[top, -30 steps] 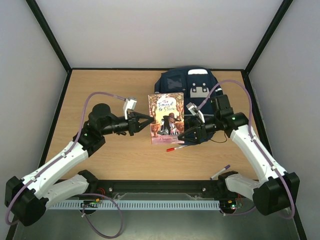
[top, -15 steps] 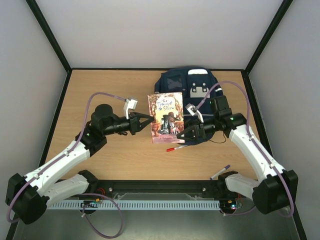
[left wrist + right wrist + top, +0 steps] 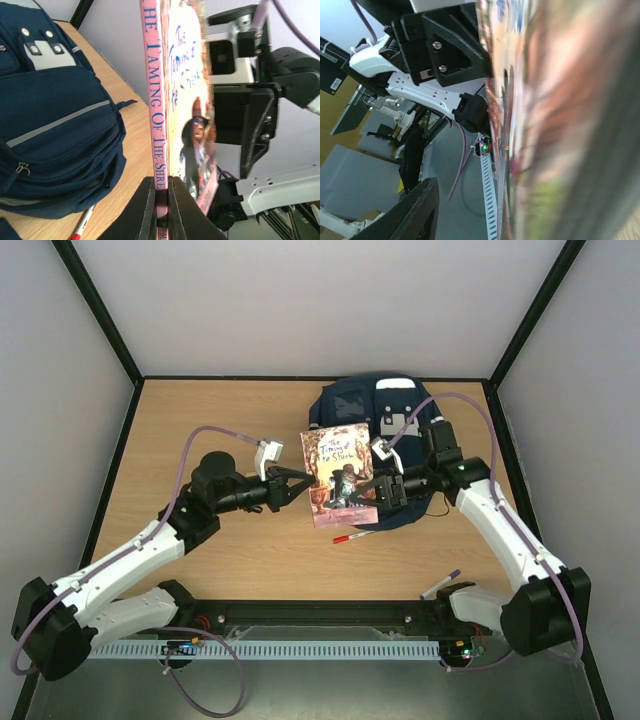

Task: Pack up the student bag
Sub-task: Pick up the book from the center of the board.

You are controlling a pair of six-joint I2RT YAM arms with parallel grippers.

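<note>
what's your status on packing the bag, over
Left gripper shut on book spine. Right gripper open around book's opposite edge, not yet clamped. Bag lies behind, book not in it. Red pen by bag's near edge.

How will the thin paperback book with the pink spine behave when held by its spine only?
The thin pink-spined paperback book is probably light: the left claw pinches only its spine end, yet the spine looks straight. Its cover seems to bow, so it may flex. The narrow pinch might let it pivot.
</note>
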